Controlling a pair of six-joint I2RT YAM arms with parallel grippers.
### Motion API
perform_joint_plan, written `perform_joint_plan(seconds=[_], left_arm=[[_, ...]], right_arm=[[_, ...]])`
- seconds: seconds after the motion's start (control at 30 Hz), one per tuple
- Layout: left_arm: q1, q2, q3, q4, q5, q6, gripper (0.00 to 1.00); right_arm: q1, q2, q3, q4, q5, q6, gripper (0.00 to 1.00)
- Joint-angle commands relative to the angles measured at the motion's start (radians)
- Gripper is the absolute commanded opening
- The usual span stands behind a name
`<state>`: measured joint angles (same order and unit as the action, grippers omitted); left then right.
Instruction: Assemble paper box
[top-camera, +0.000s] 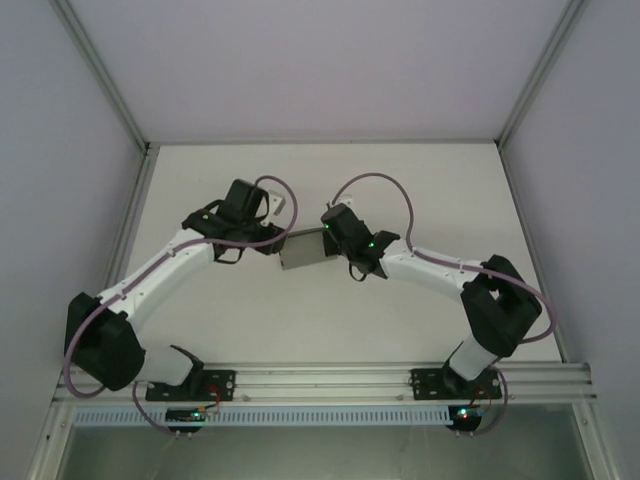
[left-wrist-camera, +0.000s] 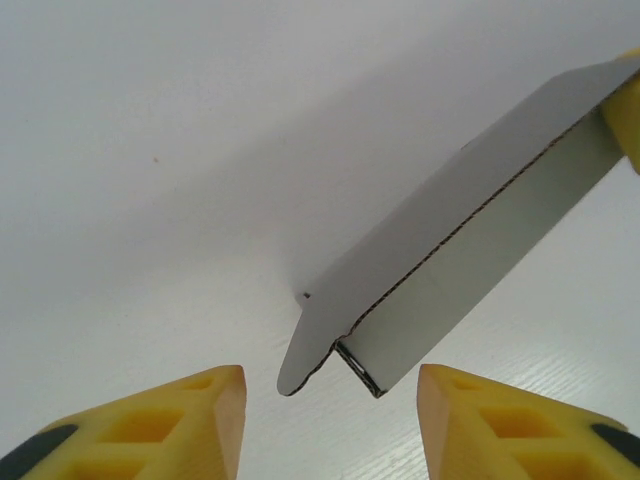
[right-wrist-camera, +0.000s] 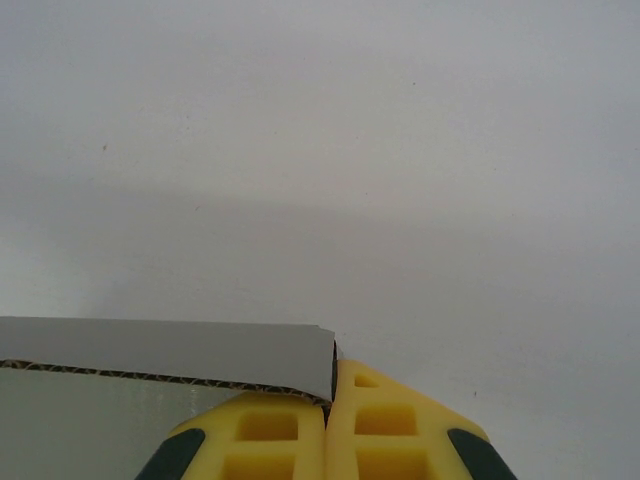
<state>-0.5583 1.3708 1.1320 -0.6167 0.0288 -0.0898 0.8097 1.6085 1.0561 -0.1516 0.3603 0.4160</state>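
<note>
The paper box (top-camera: 305, 248) is a flat grey piece of cardboard held over the middle of the desk (top-camera: 420, 180), between the two arms. From the left wrist it (left-wrist-camera: 450, 260) shows as two layers folded along one long edge, with a dark corrugated line on the cut side. It is tilted and casts a soft shadow on the white surface below. The right claw (right-wrist-camera: 330, 375) is clenched on one corner of the box (right-wrist-camera: 150, 350), its yellow fingers (right-wrist-camera: 390, 430) pressed together with the cardboard edge pinched between them. One of those fingers (left-wrist-camera: 625, 110) shows at the far end of the sheet. The left claw (left-wrist-camera: 330, 372) is about half open and closing, and the box's nearest corner hangs in the gap between its fingers; whether it touches either cannot be told. Purple cables (top-camera: 385, 185) loop above both wrists. Pale enclosure walls (top-camera: 60, 150) border the desk's left, right and far edges, and an aluminium rail (top-camera: 320, 380) carrying both arm bases runs along the near edge.
</note>
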Motion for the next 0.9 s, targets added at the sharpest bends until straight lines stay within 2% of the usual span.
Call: perform_joint_plan(seconds=[0.0, 0.2, 0.43, 0.5, 0.73, 0.87], left_arm=[[0.0, 0.035, -0.006, -0.01, 0.012, -0.025, 0.43], [0.027, 0.074, 0.006, 0.002, 0.014, -0.009, 0.37], [0.033, 0.099, 0.021, 0.011, 0.037, -0.029, 0.06], [0.032, 0.095, 0.028, 0.015, 0.046, -0.055, 0.0], [0.037, 0.153, 0.113, -0.102, 0.132, -0.324, 0.0], [0.029, 0.154, 0.084, -0.116, 0.091, -0.433, 0.0]], right_arm=[[0.014, 0.062, -0.018, -0.213, -0.042, 0.021, 0.0], [0.015, 0.064, -0.015, -0.22, -0.045, 0.013, 0.0], [0.016, 0.07, -0.009, -0.22, -0.054, 0.012, 0.0], [0.017, 0.075, -0.002, -0.228, -0.048, 0.012, 0.0], [0.044, 0.073, 0.013, -0.278, 0.014, 0.027, 0.0], [0.049, 0.07, 0.003, -0.276, 0.017, 0.06, 0.0]])
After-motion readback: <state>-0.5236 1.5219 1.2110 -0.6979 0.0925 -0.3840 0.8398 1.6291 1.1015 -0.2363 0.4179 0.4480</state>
